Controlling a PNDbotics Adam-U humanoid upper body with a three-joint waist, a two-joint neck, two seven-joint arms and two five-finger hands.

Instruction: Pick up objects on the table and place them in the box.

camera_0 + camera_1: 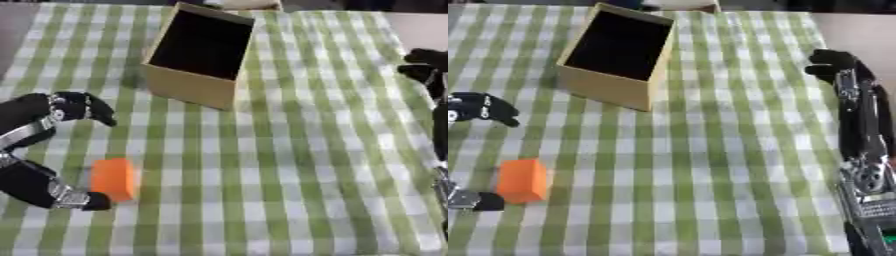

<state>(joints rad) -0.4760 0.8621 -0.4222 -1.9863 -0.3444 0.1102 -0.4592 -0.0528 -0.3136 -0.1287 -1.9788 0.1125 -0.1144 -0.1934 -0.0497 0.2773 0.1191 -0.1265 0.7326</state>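
Item: orange block [521,180], one piece, lying on the worktop [289,165] near the front left, well apart from the box [194,55]. Form: small, squarish, flat-faced with plain edges; judged light and rigid, probably foam or plastic, unlikely to be fragile, its smooth faces possibly a little slippery. Suggested hold: across two opposite side faces, thumb on one and fingers on the other. Left hand [39,125]: set around the block in a wide open curve, upper fingers [96,111] above and apart from it, the lower tip [92,201] just beside its near corner; nothing gripped, contact there uncertain. Right hand [833,62]: at the far right edge, well apart from block and box; its fingers are open. Receptacle: tan cardboard box, open-topped, dark inside, standing at the far middle, apparently empty. Surface: green-and-white checked cloth, slightly rumpled, soft enough to let the block tip if nudged. Room: open cloth between block and box, no obstacles in the way.
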